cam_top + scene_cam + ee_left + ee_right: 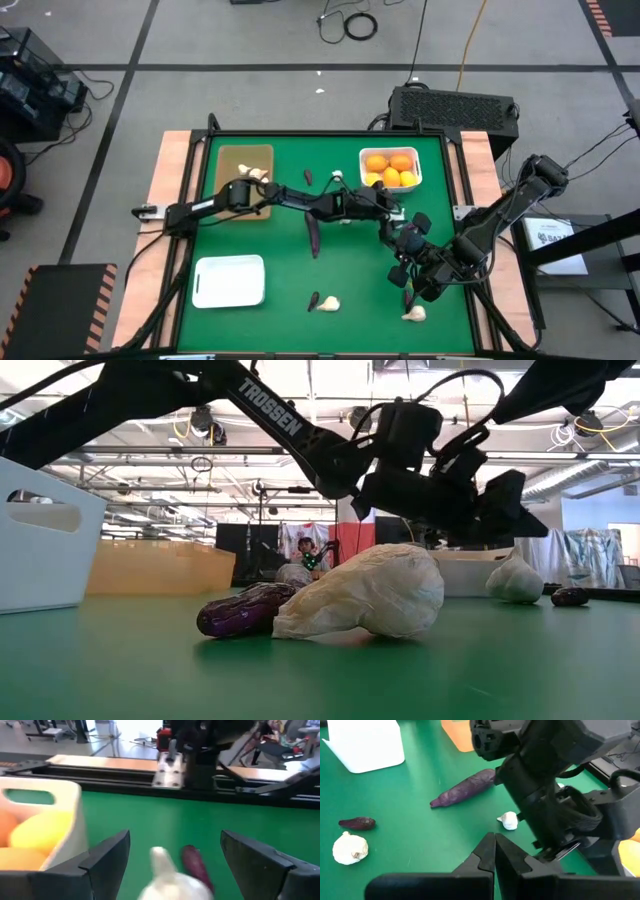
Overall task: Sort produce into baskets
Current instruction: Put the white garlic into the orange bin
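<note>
1. Left gripper hovers with fingers spread over a cream-white garlic bulb lying beside a small purple eggplant piece on the green worktop.
2. Descend centred on the bulb alone.
3. Right gripper, fingers closed and empty, should keep clear.

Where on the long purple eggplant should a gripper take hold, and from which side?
Probably best: grip the long eggplant at mid-length, across its narrow width, coming straight down from above. It lies flat on the green table, slim, with bare surface along both long sides.
</note>
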You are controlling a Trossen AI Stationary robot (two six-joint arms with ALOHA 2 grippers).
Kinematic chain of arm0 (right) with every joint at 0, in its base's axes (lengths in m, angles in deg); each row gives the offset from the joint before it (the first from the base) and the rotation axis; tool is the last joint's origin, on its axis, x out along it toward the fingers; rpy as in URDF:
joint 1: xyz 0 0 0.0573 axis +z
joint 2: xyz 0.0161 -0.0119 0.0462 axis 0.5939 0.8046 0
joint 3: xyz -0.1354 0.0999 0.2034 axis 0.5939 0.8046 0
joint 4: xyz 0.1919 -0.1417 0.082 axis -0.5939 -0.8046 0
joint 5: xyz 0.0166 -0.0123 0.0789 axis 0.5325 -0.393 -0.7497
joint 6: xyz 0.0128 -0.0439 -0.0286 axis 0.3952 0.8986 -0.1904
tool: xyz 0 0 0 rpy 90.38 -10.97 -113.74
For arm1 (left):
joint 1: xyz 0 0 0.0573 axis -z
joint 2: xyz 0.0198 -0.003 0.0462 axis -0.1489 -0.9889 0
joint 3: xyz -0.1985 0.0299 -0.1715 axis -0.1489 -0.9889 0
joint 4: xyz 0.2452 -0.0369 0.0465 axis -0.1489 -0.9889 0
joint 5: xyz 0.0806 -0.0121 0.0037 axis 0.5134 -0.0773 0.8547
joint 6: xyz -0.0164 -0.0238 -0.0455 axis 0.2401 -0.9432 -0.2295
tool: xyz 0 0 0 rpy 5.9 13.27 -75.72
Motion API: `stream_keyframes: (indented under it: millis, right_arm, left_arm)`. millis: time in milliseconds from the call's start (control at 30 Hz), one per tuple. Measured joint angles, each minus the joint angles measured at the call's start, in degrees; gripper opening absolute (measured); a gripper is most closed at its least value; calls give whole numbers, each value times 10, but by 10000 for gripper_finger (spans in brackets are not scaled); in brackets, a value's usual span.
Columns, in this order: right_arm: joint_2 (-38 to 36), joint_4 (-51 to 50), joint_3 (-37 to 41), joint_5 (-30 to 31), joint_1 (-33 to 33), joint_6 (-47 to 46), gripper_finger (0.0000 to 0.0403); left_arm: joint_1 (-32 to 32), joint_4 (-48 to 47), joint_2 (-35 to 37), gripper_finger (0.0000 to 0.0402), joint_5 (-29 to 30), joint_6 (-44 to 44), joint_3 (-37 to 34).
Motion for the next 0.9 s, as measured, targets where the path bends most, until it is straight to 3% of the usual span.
stream_keyframes:
  millis: [600, 900]
  right_arm:
    - [0, 0, 0, 0, -1, 0, 0]
    - [0, 6, 0, 0, -11, 10, 0]
  left_arm:
    - [-5, -12, 0, 286, 0, 0, 0]
    - [-5, 16, -53, 286, 0, 0, 31]
